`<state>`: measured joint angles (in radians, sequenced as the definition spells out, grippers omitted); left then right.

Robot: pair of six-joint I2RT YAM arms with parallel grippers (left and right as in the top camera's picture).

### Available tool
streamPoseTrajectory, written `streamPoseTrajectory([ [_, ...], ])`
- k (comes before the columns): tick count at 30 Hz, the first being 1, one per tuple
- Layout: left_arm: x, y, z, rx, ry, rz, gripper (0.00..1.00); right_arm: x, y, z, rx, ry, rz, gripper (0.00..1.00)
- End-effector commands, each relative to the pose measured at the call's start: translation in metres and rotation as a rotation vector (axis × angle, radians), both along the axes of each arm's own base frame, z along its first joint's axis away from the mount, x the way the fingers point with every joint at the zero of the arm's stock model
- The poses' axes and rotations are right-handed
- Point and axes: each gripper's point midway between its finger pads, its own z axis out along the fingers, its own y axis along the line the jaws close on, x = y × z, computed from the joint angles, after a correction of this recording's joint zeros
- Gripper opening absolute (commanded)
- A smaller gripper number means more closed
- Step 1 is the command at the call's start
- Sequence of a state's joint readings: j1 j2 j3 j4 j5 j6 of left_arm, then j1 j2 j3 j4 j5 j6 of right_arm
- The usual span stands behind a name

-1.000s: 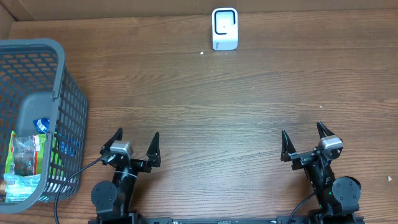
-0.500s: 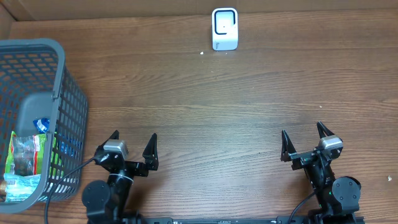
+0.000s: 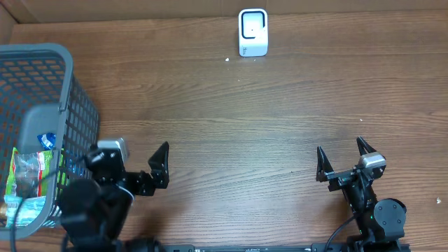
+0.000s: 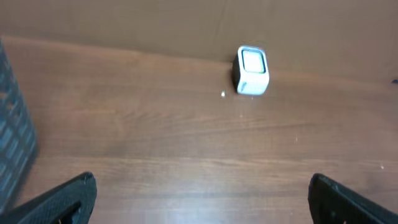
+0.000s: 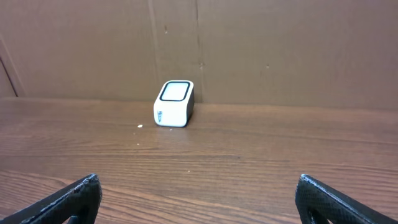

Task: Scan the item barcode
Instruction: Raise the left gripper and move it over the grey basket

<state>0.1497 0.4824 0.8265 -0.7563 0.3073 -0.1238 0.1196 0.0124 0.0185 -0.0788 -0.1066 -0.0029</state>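
The items lie in a grey mesh basket [image 3: 68,77] at the left edge: a green and red packet between a small blue wrapper and a light-blue packet. No barcode shows. The white scanner [image 3: 253,32] stands at the far edge of the table, also in the left wrist view [image 4: 252,70] and the right wrist view [image 5: 175,103]. My left gripper [image 3: 131,155] hangs open right beside the basket's near corner, with nothing between its fingers [image 4: 200,182]. My right gripper [image 3: 340,150] stands open at the front right, also holding nothing [image 5: 198,182].
The basket's wall [image 4: 13,146] shows at the left edge of the left wrist view. A brown cardboard wall [image 5: 261,50] runs behind the scanner. A small white speck [image 3: 227,59] lies on the wooden table near the scanner.
My left arm has swung left towards the basket and now looks larger from overhead, its jaws still wide. The right arm has not moved.
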Motion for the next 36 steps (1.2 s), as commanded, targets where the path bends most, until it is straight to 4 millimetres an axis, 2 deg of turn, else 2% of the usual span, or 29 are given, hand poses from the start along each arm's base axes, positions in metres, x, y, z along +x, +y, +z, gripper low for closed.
streamPoseTrajectory([
  [1,0.009,0.001,0.042,0.016,0.013,-0.01,1.0,0.0,0.001,-0.002,0.002,-0.003,0.004,1.0],
  [5,0.019,0.002,0.068,0.004,0.107,-0.011,1.0,0.0,0.001,-0.002,0.002,-0.003,0.004,1.0],
  [10,0.035,0.001,0.084,-0.023,0.207,-0.03,1.0,0.0,0.001,-0.002,0.002,-0.003,0.004,1.0],
  [17,0.055,-0.007,0.072,-0.079,0.288,-0.08,1.0,0.0,0.001,-0.002,0.002,-0.003,0.004,1.0],
  [20,0.07,-0.009,0.072,-0.1,0.282,-0.1,1.0,0.0,0.001,-0.002,0.002,-0.003,0.004,1.0],
  [21,0.073,-0.008,0.072,-0.119,0.285,-0.088,0.93,0.0,0.001,-0.002,0.002,-0.003,0.003,1.0],
  [24,0.081,-0.007,0.078,-0.16,0.291,-0.061,0.88,0.0,0.001,-0.002,0.002,-0.004,0.004,1.0],
  [26,0.087,-0.003,0.086,-0.171,0.283,-0.03,0.86,0.0,0.001,-0.002,0.002,-0.003,0.003,1.0],
  [33,0.119,0.037,0.1,-0.206,0.273,0.238,0.82,0.0,0.001,-0.002,0.002,-0.003,0.003,1.0],
  [36,0.127,0.042,0.11,-0.231,0.263,0.273,0.81,0.0,0.001,-0.002,0.002,-0.003,0.003,1.0],
])
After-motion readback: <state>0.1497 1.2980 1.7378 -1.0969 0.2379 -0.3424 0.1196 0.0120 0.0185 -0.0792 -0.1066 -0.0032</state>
